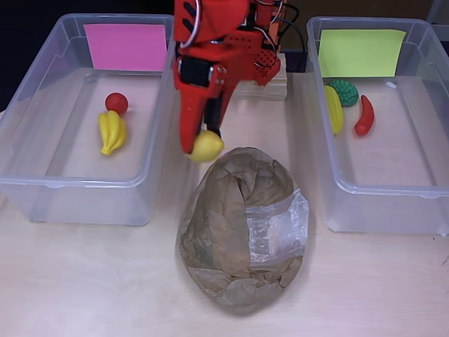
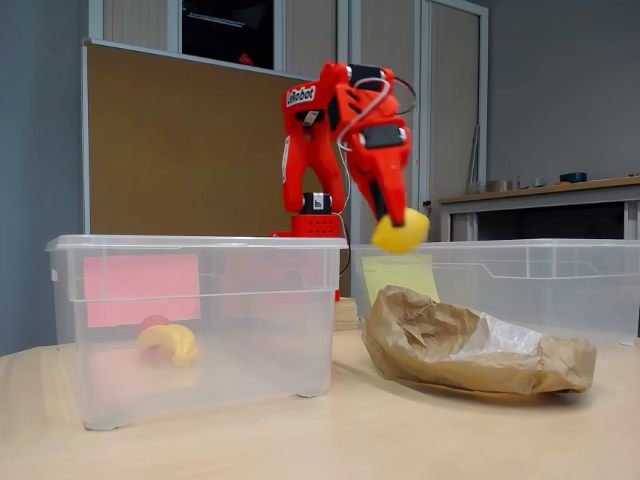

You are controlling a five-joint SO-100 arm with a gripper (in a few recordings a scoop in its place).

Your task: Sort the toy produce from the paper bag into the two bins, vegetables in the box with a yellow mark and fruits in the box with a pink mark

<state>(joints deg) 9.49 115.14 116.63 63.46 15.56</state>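
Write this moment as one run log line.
gripper: shut on lemon | position: above paper bag | pink-mark bin: banana, red ball

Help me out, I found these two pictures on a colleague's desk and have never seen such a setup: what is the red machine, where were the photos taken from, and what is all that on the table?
The red machine is a small robot arm with a two-finger gripper at its end. One picture is taken from a camera looking straight down; the other stands at table height, to the side. In its gripper the arm holds a yellow toy lemon, lifted in the air above a crumpled brown paper bag, as the side view shows. On the wooden table stand two clear plastic bins. The bin with the pink mark holds a toy banana and a small red ball-shaped fruit. The bin with the yellow mark holds a corn cob, a red chilli and a round green vegetable.
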